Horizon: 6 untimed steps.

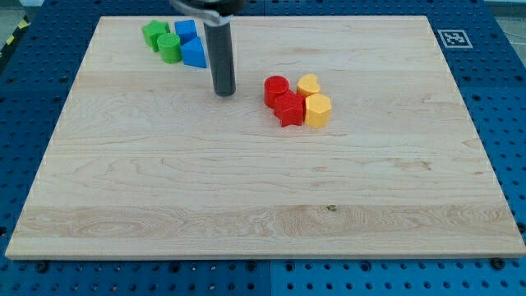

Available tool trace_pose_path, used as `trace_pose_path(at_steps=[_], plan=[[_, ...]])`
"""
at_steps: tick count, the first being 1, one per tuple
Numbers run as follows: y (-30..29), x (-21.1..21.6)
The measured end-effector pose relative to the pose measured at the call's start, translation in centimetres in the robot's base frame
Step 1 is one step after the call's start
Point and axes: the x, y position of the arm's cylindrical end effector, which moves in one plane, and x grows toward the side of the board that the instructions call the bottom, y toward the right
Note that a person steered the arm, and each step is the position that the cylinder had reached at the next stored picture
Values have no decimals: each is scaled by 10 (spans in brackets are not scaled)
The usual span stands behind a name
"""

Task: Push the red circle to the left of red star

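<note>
**Rod tip stands left of the red pair, touching nothing**

The pale wooden board (246, 214) lies closest to the view's bottom, its near edge resting on a blue perforated table (501, 123).

Taking the red star-shaped block (288, 108) as the landmark: the red round cylinder block (277, 89) sits just above it and slightly toward the view's left, touching it. A yellow hexagonal block (318, 109) presses against the star's right side, and a yellow heart-like block (308, 84) lies up and right of the star, beside the red cylinder.

My tip (223, 93), the lower end of the straight dark rod, stands on the board to the left of the star and a little higher, near the red cylinder but apart from it, with bare wood between them. The rod has no jaws and holds nothing; it touches no block.

Well to the upper left of the star, beyond the rod, a cluster gathers: a green star-like block (154, 34), a green round block (170, 48), a blue cube-like block (186, 30) and a blue wedge-shaped block (194, 53). A black-and-white square marker (452, 38) is fixed to the blue table far to the star's upper right.
</note>
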Motion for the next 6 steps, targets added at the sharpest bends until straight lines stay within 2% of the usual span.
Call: trace_pose_path(at_steps=[3, 4, 6], plan=[[69, -33], [72, 8], [72, 16]])
